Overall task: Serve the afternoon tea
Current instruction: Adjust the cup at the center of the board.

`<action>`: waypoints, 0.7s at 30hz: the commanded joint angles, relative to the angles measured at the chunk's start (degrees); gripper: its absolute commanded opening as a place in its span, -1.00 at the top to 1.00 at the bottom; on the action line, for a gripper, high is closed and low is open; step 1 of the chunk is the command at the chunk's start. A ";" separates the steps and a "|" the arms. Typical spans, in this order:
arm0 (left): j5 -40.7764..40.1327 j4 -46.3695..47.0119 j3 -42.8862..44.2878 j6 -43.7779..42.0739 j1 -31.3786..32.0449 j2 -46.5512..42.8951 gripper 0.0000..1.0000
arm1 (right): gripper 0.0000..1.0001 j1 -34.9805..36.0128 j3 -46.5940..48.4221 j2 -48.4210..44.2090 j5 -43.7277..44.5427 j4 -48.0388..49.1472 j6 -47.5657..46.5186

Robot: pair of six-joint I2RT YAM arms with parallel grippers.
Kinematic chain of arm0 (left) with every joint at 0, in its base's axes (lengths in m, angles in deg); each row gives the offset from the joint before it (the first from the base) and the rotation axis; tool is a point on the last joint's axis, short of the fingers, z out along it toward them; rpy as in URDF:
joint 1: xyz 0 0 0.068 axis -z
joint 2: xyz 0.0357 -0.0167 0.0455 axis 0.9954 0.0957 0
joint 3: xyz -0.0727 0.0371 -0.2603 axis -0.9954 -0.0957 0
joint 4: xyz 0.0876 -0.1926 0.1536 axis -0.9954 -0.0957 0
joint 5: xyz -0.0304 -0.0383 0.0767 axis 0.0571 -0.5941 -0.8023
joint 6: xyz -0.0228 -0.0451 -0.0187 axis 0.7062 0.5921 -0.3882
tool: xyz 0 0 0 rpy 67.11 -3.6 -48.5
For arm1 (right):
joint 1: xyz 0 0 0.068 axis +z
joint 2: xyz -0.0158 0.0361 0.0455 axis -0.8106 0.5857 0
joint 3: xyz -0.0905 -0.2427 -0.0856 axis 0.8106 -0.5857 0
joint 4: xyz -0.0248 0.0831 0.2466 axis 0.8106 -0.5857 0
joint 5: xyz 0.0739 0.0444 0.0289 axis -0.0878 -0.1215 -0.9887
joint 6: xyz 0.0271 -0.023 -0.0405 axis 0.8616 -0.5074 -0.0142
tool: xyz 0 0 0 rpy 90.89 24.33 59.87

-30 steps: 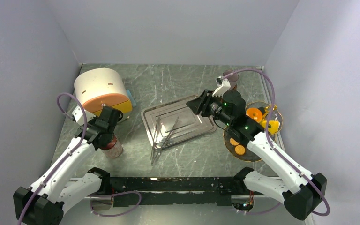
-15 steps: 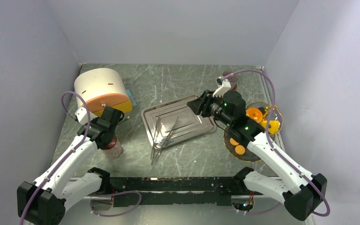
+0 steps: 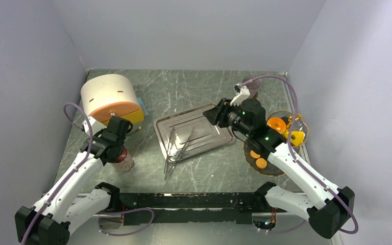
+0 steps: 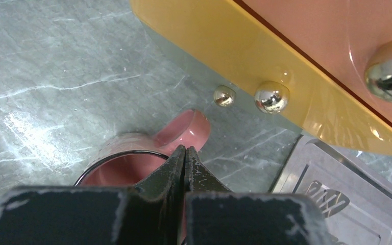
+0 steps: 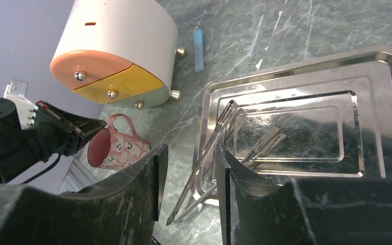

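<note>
The left gripper (image 4: 184,149), clenched shut at the rim of the pink panda-patterned mug (image 5: 117,149), has merely been shifted slightly, so the mug, apparently not yet lifted, is left near the round white box (image 3: 107,89), unserved; the right gripper (image 5: 188,153) is held released.

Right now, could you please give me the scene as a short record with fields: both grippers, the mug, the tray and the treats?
left gripper: shut, fingertips at the rim of the pink mug, beside its handle; a pinch on the rim cannot be told
right gripper: open, above the steel tray, holding nothing
steel tray: middle of the table, tongs lying in it
treats: orange rounds on an amber plate, right side
round box: far left, behind the mug
</note>
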 commanded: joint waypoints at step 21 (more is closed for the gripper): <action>-3.96 4.24 -2.07 -1.26 -2.26 1.41 0.90 | 0.15 0.28 -0.50 -1.87 1.18 0.00 -0.59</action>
